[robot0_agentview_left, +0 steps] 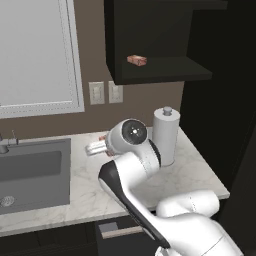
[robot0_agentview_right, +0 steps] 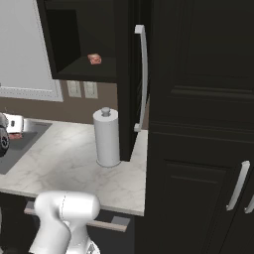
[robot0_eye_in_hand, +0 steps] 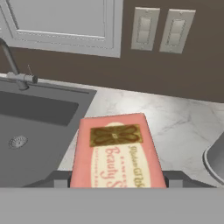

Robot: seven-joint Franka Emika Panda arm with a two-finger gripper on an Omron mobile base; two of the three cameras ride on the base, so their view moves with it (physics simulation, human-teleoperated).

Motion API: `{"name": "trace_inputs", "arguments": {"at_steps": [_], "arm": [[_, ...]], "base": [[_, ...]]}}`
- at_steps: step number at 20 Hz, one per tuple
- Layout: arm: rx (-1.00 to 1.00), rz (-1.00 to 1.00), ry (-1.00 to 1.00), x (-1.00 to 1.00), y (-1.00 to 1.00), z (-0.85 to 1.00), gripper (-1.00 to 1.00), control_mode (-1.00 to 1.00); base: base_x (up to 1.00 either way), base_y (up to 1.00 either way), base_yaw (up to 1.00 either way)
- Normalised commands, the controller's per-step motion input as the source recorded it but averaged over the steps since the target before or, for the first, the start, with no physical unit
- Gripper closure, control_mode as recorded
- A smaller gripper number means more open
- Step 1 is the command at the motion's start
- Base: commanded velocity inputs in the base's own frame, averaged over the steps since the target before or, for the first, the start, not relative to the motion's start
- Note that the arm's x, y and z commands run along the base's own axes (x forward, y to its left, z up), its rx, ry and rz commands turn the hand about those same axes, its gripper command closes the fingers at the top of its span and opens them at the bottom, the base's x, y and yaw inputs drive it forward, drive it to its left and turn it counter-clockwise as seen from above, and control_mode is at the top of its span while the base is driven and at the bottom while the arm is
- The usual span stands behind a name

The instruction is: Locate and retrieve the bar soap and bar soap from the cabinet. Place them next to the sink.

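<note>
The glossy white rounded-segment robot arm [robot0_agentview_left: 150,200] fills the lower right of the frame. Black bands mark its joints. A dark round cap sits mid-frame.

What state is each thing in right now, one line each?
Held bar soap: between the jaws, over the counter beside the sink.
Second bar soap: lying on the cabinet shelf.
Cabinet: open.
Sink: empty, faucet dry.
Paper-towel roll: upright.
Gripper: shut on soap.
</note>
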Motion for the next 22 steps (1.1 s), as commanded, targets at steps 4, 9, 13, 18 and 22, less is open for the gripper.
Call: {"name": "trace_inputs", "arguments": {"at_steps": [4, 9, 13, 18, 22], "arm": [[-0.05, -0.07, 0.14, 0.69, 0.08, -0.29, 1.0, -1.0], [-0.02, -0.02, 0.15, 0.44, 0.17, -0.39, 1.0, -1.0], [-0.02, -0.02, 0.08, 0.52, 0.26, -0.48, 1.0, -1.0], [-0.02, -0.03, 0.07, 0.55, 0.28, -0.54, 1.0, -1.0], [-0.02, -0.04, 0.04, 0.53, 0.27, -0.46, 1.0, -1.0]], "base": [[0.0, 0.0, 0.0], [0.0, 0.0, 0.0], [0.0, 0.0, 0.0], [0.0, 0.0, 0.0], [0.0, 0.0, 0.0]]}}
